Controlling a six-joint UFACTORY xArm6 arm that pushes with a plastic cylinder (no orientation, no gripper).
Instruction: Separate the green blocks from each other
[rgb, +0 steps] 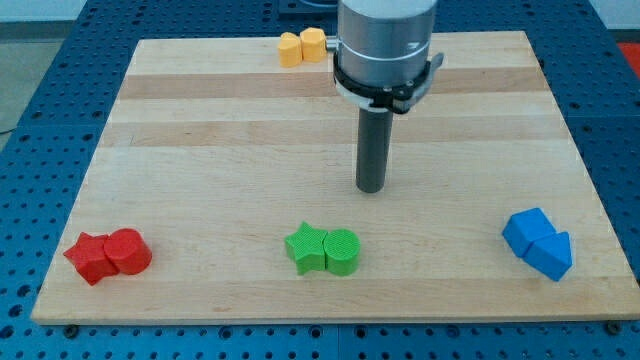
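Observation:
A green star block (305, 247) and a green cylinder block (341, 251) sit touching each other near the view's bottom centre of the wooden board (200, 140). The star is on the left, the cylinder on the right. My tip (371, 189) is the lower end of the dark rod hanging from the arm's grey wrist. It stands above and slightly right of the green pair in the view, a short gap away, touching neither block.
A red star (89, 258) and a red cylinder (129, 251) touch at the bottom left. Two blue blocks (537, 243) touch at the bottom right. Two yellow blocks (301, 46) sit at the top edge, left of the arm.

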